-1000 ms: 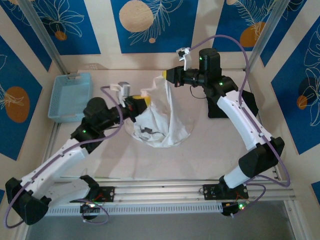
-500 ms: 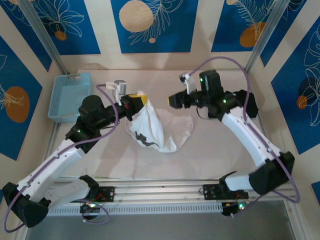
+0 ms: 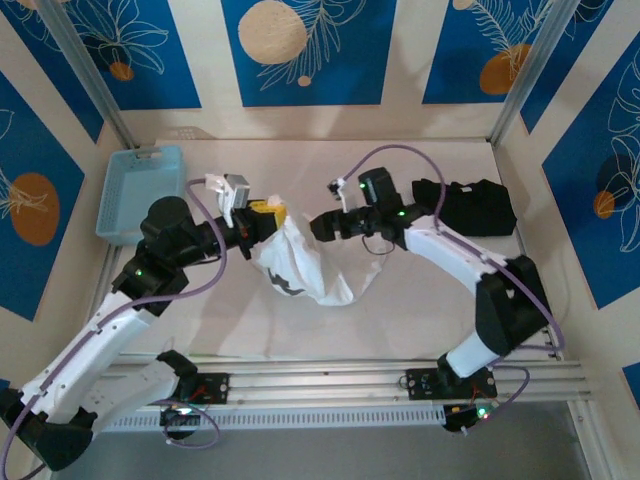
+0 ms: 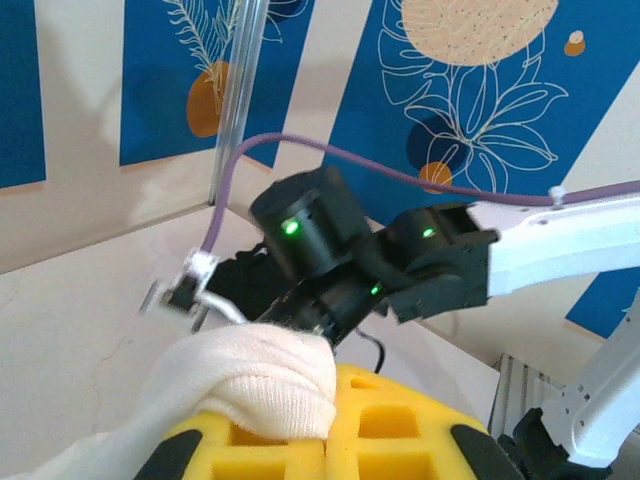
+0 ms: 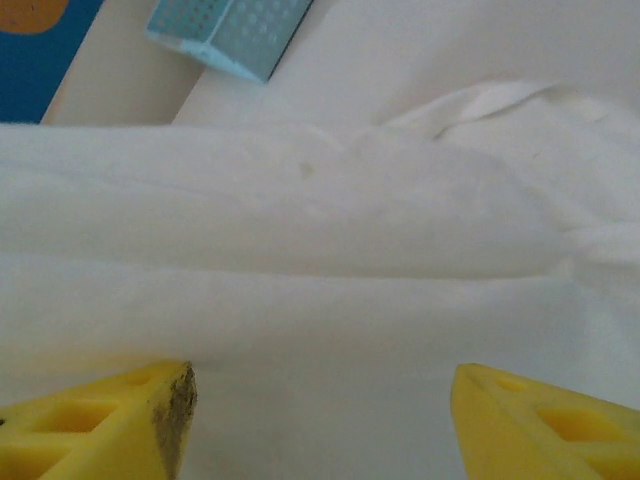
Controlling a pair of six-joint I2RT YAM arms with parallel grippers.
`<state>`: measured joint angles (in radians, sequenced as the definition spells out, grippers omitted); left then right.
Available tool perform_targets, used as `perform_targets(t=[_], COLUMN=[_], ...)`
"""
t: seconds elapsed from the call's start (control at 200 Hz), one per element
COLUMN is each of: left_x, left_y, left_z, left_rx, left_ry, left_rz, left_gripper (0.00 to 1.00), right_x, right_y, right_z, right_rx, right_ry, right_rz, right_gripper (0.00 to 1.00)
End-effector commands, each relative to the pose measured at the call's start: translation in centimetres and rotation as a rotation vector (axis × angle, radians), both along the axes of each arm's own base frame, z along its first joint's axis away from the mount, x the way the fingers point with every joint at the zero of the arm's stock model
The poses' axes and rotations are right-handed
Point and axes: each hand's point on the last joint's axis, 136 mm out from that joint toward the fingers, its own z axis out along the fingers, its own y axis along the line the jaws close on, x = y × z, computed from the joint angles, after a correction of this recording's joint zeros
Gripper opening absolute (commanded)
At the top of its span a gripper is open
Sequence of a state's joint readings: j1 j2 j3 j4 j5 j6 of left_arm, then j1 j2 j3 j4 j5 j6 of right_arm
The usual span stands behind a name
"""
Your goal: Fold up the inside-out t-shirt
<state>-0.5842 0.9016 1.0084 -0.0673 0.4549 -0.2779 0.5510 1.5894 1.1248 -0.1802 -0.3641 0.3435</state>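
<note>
Your left pincer [image 3: 272,212] clamped on bunched edge of white thin cotton t-shirt [image 3: 310,262], held up; rest heaped on tabletop [image 3: 420,310] centre. Your right pincer [image 3: 316,229] spread open at cloth, gripping nothing. Shirt's dark print [image 3: 287,283] too small to read.

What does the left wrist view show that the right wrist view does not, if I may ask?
Left wrist view: the left pincer shut on a bunched fold of the white t-shirt, with the right arm's black wrist and a purple cable facing it. Right wrist view: the right pincer open, yellow fingertips apart, and a corner of the blue basket beyond. Shared: the t-shirt's white cloth.
</note>
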Motion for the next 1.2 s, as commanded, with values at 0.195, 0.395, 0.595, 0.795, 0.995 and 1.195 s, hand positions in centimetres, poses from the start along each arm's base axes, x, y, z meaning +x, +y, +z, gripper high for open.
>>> perform_targets(t=[0.195,0.395,0.595,0.795,0.995,1.195], left_x=[0.9,2.8,5.6,5.8,4.2,3.8], left_y=[2.7,4.7,4.0,3.4,3.2,2.7], left_z=[-0.7,-0.3,-3.5,-11.2,-14.5,-14.8], left_rx=[0.046,0.020,0.076,0.177,0.185,0.162], left_ry=[-0.021,-0.073,-0.060,0.084,0.200,0.248], left_rz=[0.150,0.279,0.302,0.264,0.211,0.179], left_gripper=[0.00,0.00,0.00,0.00,0.00,0.00], right_x=[2.7,3.6,0.6,-1.4,0.3,4.1], right_y=[-2.4,-10.4,-12.8,-13.4,-13.7,-14.8], right_z=[5.6,16.2,17.2,8.8,2.8,-0.7], right_rx=[0.058,0.129,0.095,-0.021,-0.135,-0.409], right_ry=[-0.150,-0.429,-0.491,-0.328,-0.173,-0.137], right_rz=[-0.115,-0.282,-0.316,-0.335,-0.404,-0.454], right_gripper=[0.00,0.00,0.00,0.00,0.02,0.25])
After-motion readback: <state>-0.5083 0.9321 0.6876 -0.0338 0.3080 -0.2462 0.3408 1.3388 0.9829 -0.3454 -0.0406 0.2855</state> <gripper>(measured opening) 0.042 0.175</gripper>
